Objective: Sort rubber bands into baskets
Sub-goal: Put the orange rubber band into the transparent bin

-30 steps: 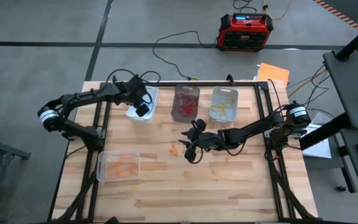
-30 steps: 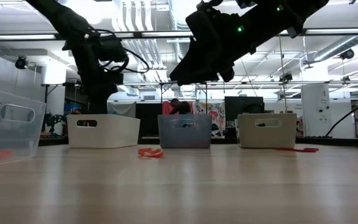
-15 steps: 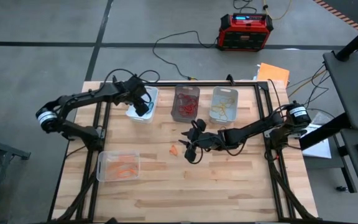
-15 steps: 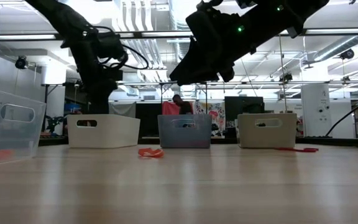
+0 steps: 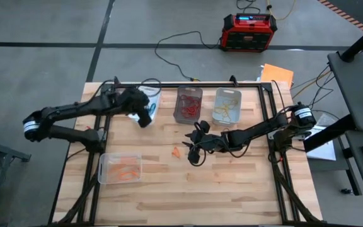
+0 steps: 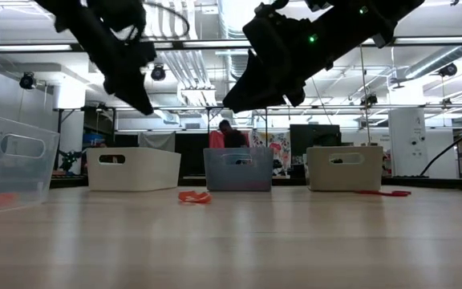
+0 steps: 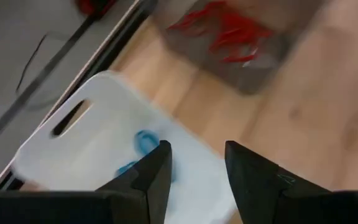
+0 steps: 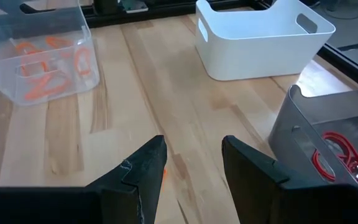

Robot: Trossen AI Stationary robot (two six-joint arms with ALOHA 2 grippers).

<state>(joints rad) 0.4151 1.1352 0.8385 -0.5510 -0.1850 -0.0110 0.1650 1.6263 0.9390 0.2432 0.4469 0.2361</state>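
Left tool (image 5: 145, 119) withdrawn, smooth white basket (image 5: 145, 104)

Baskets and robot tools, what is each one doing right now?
white basket: upright, blue bands inside
dark basket: upright, red bands inside
clear basket: upright, yellowish bands inside
near clear basket: upright, orange bands inside
loose orange band: lying on the table
left tool: open, empty, above white basket
right tool: open, empty, above the loose orange band
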